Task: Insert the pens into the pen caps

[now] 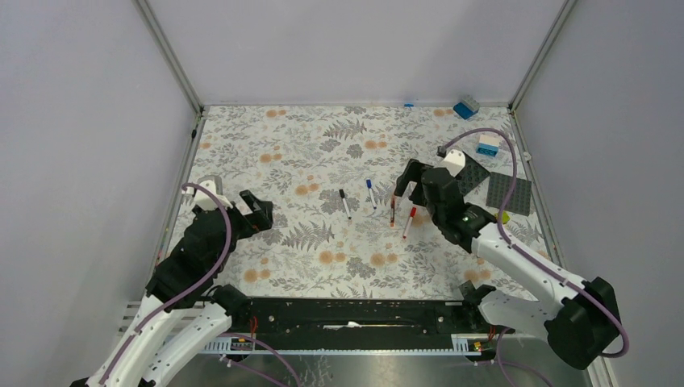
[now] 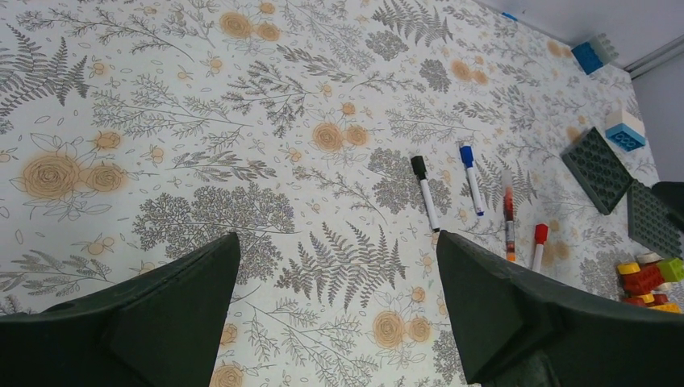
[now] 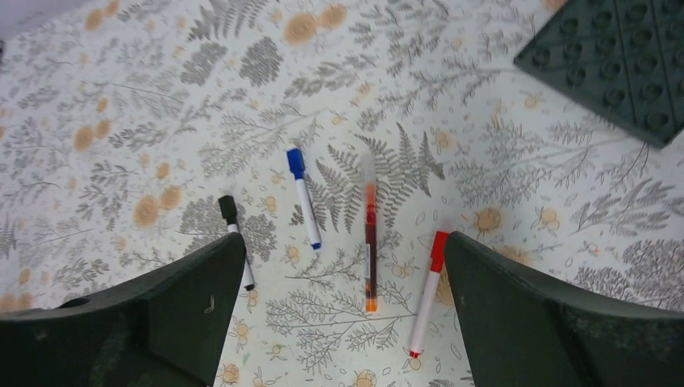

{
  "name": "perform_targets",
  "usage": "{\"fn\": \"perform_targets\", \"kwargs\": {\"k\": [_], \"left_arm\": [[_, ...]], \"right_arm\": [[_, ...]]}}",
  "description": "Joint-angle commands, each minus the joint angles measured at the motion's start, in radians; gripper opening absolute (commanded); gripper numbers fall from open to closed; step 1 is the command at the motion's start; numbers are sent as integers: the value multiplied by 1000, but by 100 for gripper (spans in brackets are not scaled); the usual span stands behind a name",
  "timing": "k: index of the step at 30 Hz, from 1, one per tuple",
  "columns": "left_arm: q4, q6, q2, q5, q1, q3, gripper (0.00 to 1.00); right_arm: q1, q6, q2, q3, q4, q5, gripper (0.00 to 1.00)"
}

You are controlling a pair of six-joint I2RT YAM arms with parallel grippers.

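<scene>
My right hand (image 3: 343, 242) is spread wide and empty above the four pens. The black-ended pen (image 3: 236, 242), blue-ended pen (image 3: 305, 197), red-barrelled pen (image 3: 370, 242) and red-ended pen (image 3: 426, 294) lie side by side on the floral surface (image 3: 121, 81), each apart from its neighbours. A dark grey baseplate (image 3: 613, 64) sits to their right, with small toy bricks (image 2: 649, 274) near it. My left hand (image 2: 339, 238), also spread and empty, hangs well to the left.

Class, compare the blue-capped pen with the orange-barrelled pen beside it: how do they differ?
The blue-capped pen has a white barrel; the orange-barrelled pen has an orange-red one. The blue-capped pen's end is opaque blue; the orange-barrelled pen's is clear. Both lie flat on the table.
</scene>
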Motion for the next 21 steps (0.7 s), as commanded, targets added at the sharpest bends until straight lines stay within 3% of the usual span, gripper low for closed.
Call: {"fn": "perform_targets", "kwargs": {"k": [1, 6, 14, 21], "left_arm": [[28, 20, 35, -26, 3, 18, 99], [26, 19, 39, -24, 2, 4, 99], [26, 25, 49, -11, 2, -2, 99], [17, 22, 45, -22, 3, -7, 99]], "right_arm": [[-6, -141, -91, 47, -29, 3, 100], [-5, -155, -230, -7, -55, -43, 100], [-6, -197, -427, -70, -110, -260, 100], [-5, -187, -459, -84, -98, -324, 100]]}}
